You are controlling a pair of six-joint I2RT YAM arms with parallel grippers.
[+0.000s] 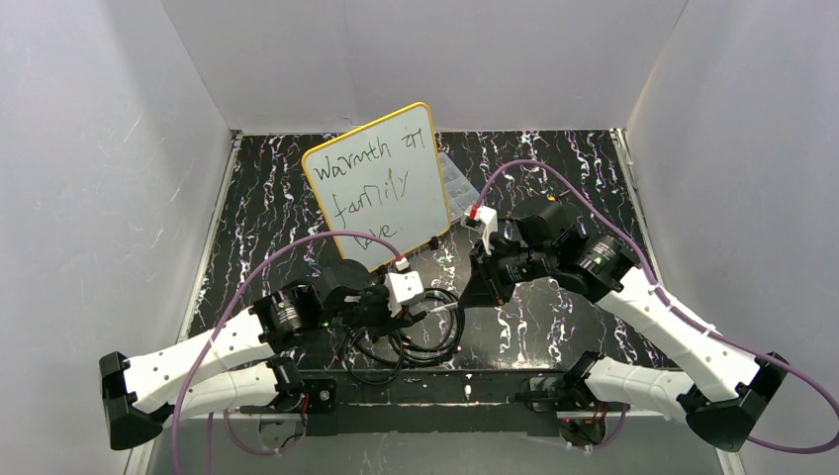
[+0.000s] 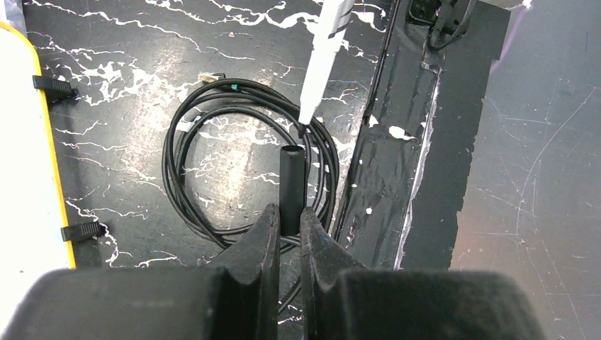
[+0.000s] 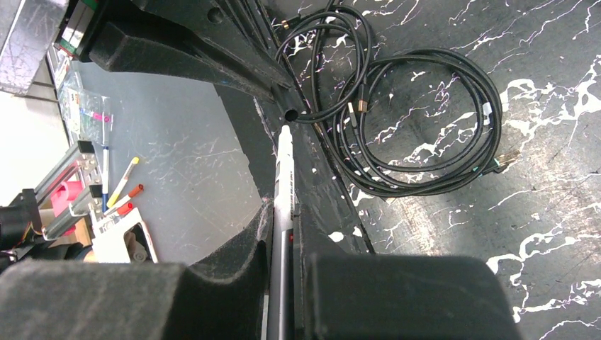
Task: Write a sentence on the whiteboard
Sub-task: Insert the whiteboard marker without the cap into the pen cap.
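The whiteboard (image 1: 381,183) stands near the far edge of the counter (image 1: 554,168), a little left of the middle. It is tilted, with its yellow-orange frame turned so the lower left corner comes nearest the arms. In the left wrist view its framed edge and two black feet show at the left side. The sentence (image 1: 368,205) is on it in black marker in three lines: "Warmth of" at the top, "family" below it, and a last word in the lower left part that is too small to read surely. Both arms reach in toward the middle of the counter, close to its near edge. The left tool (image 2: 288,212) has its fingers pressed together on a short black marker cap (image 2: 292,184), whose open end points away from the wrist. The right tool (image 3: 282,212) is clamped on a white-bodied marker (image 3: 283,177), gripped along its barrel. The marker's tip points at the open end of the cap, just beside it and not inside. Beneath both tools a coiled black cable (image 2: 241,86) lies flat on the counter, just beside the strip of dark tape along the near edge.
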